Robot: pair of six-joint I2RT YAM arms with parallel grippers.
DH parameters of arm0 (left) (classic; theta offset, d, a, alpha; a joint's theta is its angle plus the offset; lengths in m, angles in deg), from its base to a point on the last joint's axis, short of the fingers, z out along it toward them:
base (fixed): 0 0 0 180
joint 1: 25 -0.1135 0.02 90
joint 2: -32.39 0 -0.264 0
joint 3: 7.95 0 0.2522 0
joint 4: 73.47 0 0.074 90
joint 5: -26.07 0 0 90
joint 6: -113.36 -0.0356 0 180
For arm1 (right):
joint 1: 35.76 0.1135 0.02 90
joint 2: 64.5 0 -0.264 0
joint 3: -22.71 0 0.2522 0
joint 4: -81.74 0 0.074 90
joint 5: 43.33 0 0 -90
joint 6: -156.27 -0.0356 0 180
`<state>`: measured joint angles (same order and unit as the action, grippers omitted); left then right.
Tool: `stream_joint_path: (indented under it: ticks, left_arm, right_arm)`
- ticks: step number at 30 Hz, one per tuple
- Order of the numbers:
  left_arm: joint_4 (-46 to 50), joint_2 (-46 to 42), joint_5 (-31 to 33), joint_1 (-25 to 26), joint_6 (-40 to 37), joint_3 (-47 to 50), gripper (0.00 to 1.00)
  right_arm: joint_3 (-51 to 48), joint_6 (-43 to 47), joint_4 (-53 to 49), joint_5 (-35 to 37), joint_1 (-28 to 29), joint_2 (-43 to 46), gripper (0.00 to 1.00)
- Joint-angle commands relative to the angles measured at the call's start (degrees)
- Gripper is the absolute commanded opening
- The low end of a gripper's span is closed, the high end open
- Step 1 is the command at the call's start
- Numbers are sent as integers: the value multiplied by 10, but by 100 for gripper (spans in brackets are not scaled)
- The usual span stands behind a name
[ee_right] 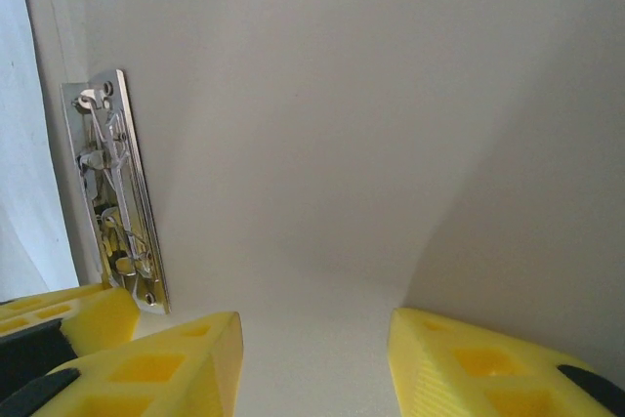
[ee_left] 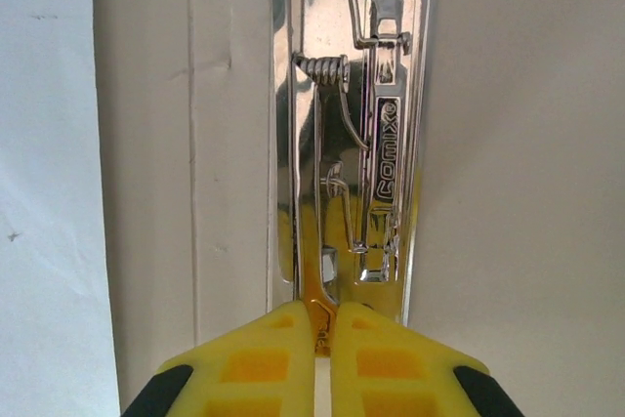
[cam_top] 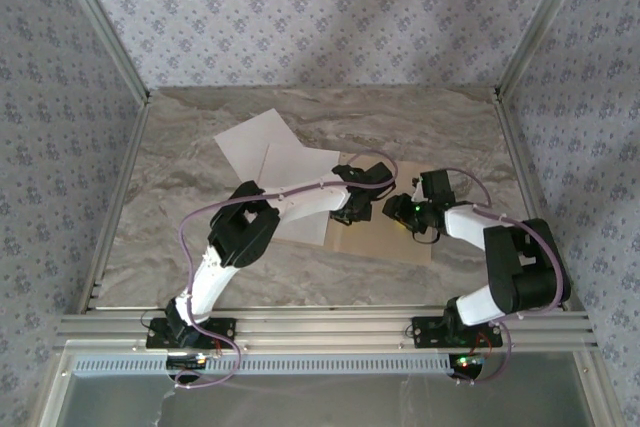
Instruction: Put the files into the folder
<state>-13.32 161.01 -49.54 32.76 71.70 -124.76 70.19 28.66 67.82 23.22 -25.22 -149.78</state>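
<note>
The folder lies open on the marble table, its pale inside facing up, and its metal clip runs along the spine. My left gripper is shut on the near end of the clip's thin lever. In the top view the left gripper sits at the folder's middle. Two white files lie overlapped to the left, one edge beside the spine. My right gripper stands open, low over the folder's right panel, just right of the clip.
Aluminium frame rails run along the table's near edge, and patterned walls close in the other three sides. The left arm's white link crosses over the near sheet. Bare marble lies left of the folder.
</note>
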Motion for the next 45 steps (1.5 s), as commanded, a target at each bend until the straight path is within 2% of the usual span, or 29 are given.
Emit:
stream_joint_path:
  ticks: [1, 20, 29, 39, 45]
  left_arm:
    - [9, 21, -36, 4, 8, -4, 5]
    - [-54, 42, -105, 4, 32, 48, 1]
    - [-93, 15, -142, 7, 33, 41, 0]
    - [-79, -32, -118, -3, 22, 34, 0]
    - [-23, -42, -84, -17, 9, 21, 0]
  right_arm:
    - [6, 10, -29, 6, -2, -33, 46]
    - [17, 11, -31, 2, 4, -54, 46]
    - [21, 10, -35, 8, 10, -56, 46]
    - [24, 11, -38, 10, 12, -55, 45]
    - [23, 11, -41, 12, 13, -53, 45]
